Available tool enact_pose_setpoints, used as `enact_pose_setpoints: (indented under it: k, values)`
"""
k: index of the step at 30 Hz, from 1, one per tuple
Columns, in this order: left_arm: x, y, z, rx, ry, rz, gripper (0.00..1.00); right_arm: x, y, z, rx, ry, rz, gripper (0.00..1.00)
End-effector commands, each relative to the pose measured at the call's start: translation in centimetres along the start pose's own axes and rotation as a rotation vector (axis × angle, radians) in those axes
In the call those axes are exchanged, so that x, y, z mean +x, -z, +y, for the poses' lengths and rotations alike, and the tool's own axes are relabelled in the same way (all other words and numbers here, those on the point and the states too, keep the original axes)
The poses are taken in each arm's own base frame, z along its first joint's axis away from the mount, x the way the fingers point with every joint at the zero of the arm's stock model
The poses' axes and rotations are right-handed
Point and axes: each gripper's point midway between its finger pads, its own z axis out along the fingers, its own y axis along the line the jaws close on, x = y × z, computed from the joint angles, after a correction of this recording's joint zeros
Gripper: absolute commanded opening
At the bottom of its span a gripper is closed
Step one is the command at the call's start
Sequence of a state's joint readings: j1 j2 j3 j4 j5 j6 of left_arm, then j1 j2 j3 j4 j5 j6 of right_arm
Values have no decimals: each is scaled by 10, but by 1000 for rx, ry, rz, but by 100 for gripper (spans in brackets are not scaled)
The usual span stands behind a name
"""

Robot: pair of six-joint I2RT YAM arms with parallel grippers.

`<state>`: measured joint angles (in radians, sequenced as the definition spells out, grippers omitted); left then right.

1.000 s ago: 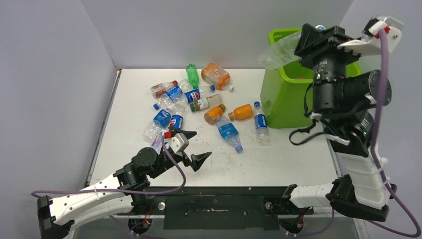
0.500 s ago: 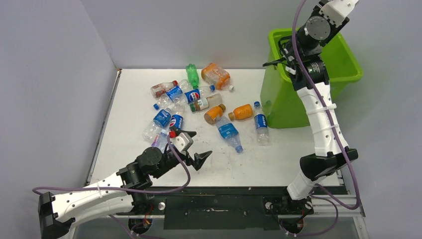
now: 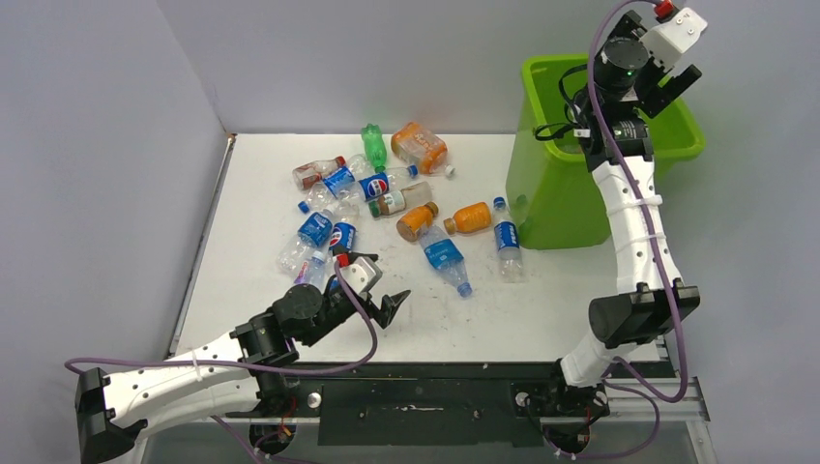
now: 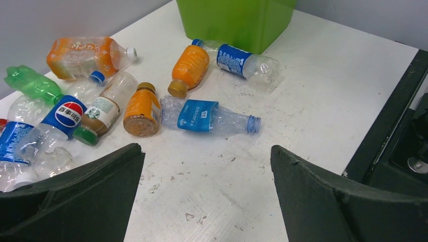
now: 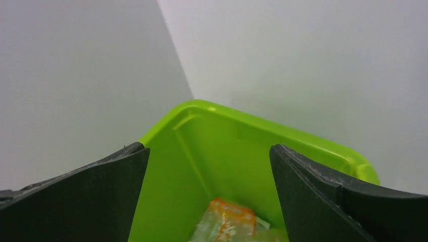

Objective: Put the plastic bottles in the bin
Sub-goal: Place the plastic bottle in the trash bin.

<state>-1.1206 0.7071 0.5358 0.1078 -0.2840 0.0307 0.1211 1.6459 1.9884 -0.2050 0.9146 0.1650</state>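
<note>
Right gripper [image 5: 208, 149] hangs over the bin [image 3: 543, 188], jaws apart and empty; one bottle [image 5: 225, 221] lies inside. More bottles [image 3: 444, 254] litter the table [image 3: 541, 309] left of the bin: rise clear of it first.

The white worktop [image 3: 541, 309] fills the middle of the top view, its surface scuffed and speckled with dirt near the centre. The lime-green bin [image 3: 537, 198] stands on its upper right corner. The plastic bottles [image 3: 316, 229] lie on their sides in a loose cluster left of centre, toward the far edge. At the top of the cluster is a green bottle [image 3: 373, 145], with a large orange-labelled bottle [image 3: 419, 147] just to its right. Below them lies a Pepsi bottle [image 3: 375, 184]. Further right are one small orange bottle [image 3: 417, 221] and a second orange bottle [image 3: 471, 217]. A clear blue-labelled bottle [image 3: 445, 256] lies below these. Another blue-labelled bottle [image 3: 506, 240] lies just beside the bin's foot.
</note>
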Motion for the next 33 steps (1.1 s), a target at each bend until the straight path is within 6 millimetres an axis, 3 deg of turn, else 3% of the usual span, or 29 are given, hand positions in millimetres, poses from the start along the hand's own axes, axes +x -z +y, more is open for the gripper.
enact_pose_setpoints:
  k: [1, 4, 6, 8, 11, 14, 18, 22, 25, 28, 33]
  values:
    - [-29, 1, 4, -24, 5, -65, 96, -73, 43, 28, -169, -200, -74, 92]
    - [-27, 0, 5, -30, -2, -58, 96, -107, 98, 53, -296, -252, -93, 90]
    - [-26, 0, 6, -34, -9, -54, 96, -119, 131, 62, -396, -281, -74, 90]
    - [-26, 0, 7, -39, -16, -52, 96, -122, 167, 67, -530, -317, -44, 90]
    - [-25, 1, 10, -52, -23, -50, 96, -104, 223, 79, -800, -356, 41, 90]
    - [-24, 2, 13, -72, -28, -52, 96, -56, 269, 80, -1004, -312, 192, 92]
    - [-23, 3, 18, -99, -31, -49, 96, 47, 318, 66, -1176, -145, 435, 93]
    - [-23, 3, 21, -115, -40, -49, 96, 161, 354, 27, -1241, 33, 650, 93]
    - [-25, 5, 21, -110, -54, -65, 96, 240, 369, -8, -1229, 153, 773, 93]
    - [-25, 6, 20, -98, -63, -78, 96, 295, 376, -31, -1206, 243, 852, 93]
    - [-21, 5, 18, -86, -80, -67, 96, 346, 374, -47, -1156, 359, 883, 93]
